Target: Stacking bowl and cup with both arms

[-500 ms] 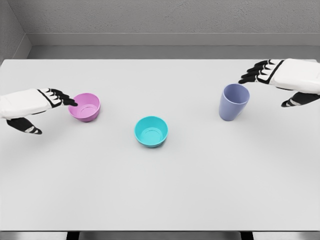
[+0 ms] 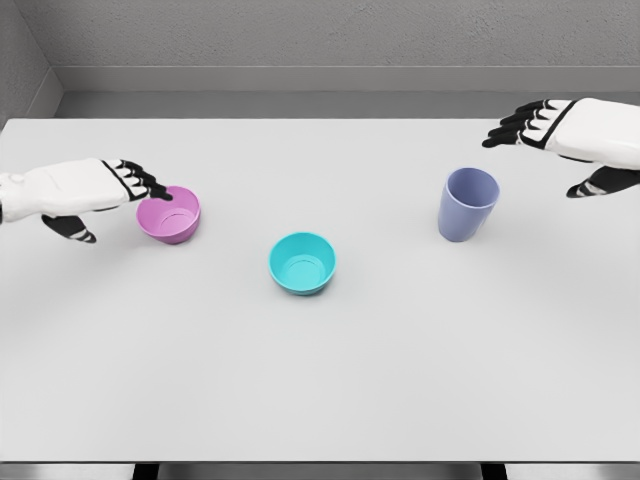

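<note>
Bowls and cup stand apart on the white table (image 2: 320, 400), none stacked. Pink bowl (image 2: 171, 215) sits at left, teal bowl (image 2: 302, 263) near the centre and nearer the camera, blue cup (image 2: 467, 203) upright at right; all three keep the positions of half a second ago. Left hand (image 2: 85, 190) enters from the left edge, fingers extended and loosely spread, holding nothing; its dark fingertips (image 2: 155, 190) now reach over the near-left rim of the pink bowl, as they already did earlier. The hand has also risen slightly and its thumb, below the palm, lies closer to the bowl than before. Right hand (image 2: 575, 135) enters from the right edge, fingers likewise extended and empty; it has lifted and drawn back toward the right, so it now stands farther from the cup than in the earlier frame, above and to the right of the cup's rim.
</note>
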